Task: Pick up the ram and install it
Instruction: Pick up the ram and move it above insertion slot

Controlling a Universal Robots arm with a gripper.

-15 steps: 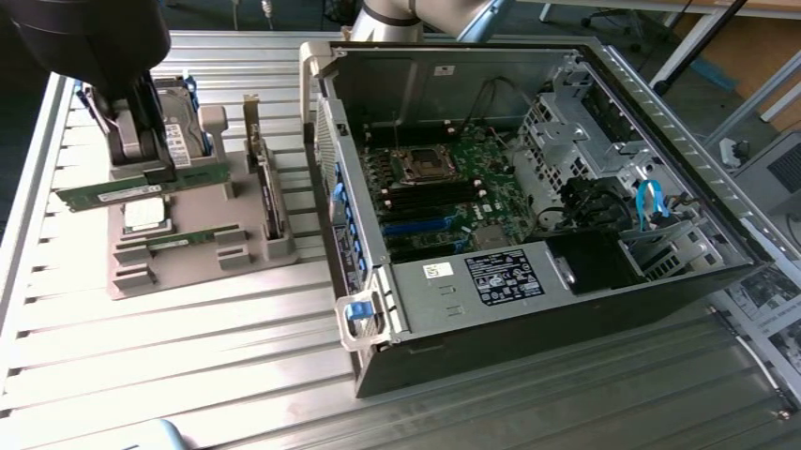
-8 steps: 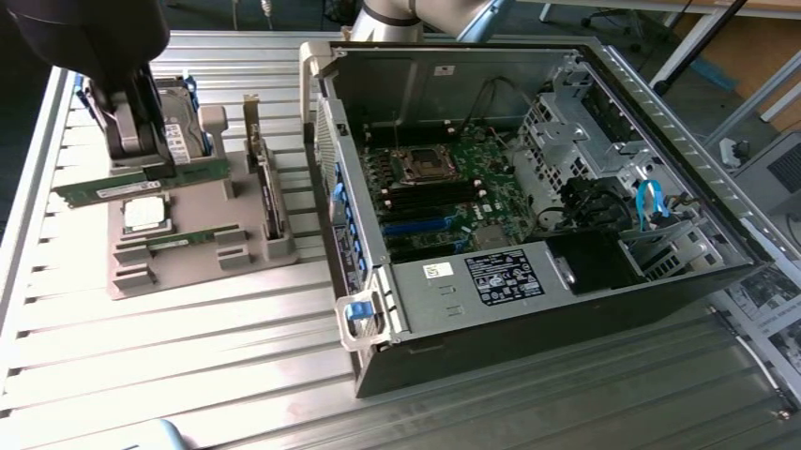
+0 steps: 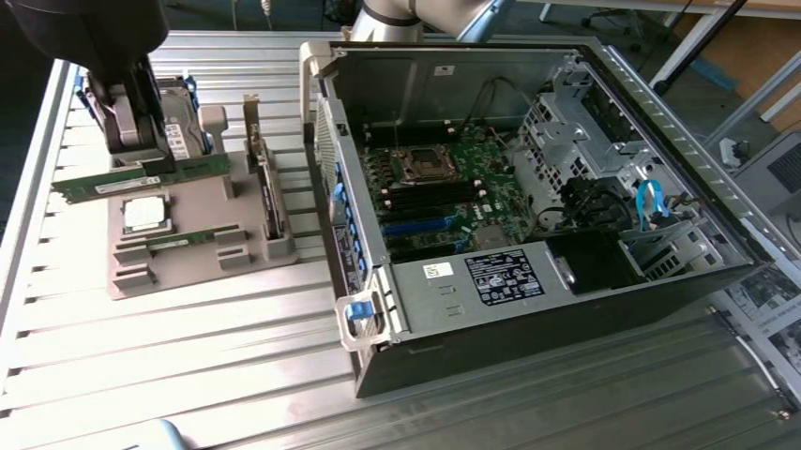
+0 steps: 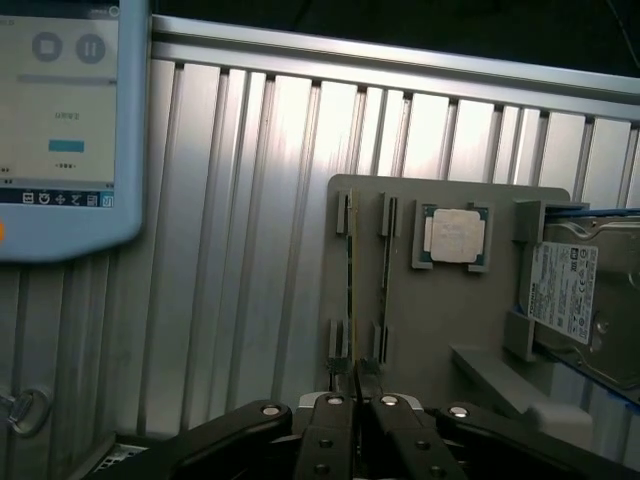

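The gripper hangs at about ten o'clock in the exterior view, over the far edge of a grey holder that lies on the ribbed metal bench. Its jaws are drawn in to a narrow gap and pinch the ram, a thin green stick. The ram is held level in the air, well above the holder, and juts past the holder's edge toward nine o'clock. It has come free of the slot posts.

In the wrist view the gripper has its two fingers pressed close on either side of the ram, which shows edge-on as a thin line running away from them above two pairs of slot posts on the holder. A twin stick stands just beside it, in the neighbouring slots.

In the exterior view that twin stick lies in the holder's farther slots, at six o'clock from the gripper. The square silver processor chip sits beyond the twin stick. A hard drive stands just behind the gripper. At three o'clock from the holder an upright expansion card stands on edge.

Well apart, toward the exterior view's right, an open computer case lies on its side with its motherboard exposed and black memory slots near the middle. The wrist view also catches the bench and a lit screen.
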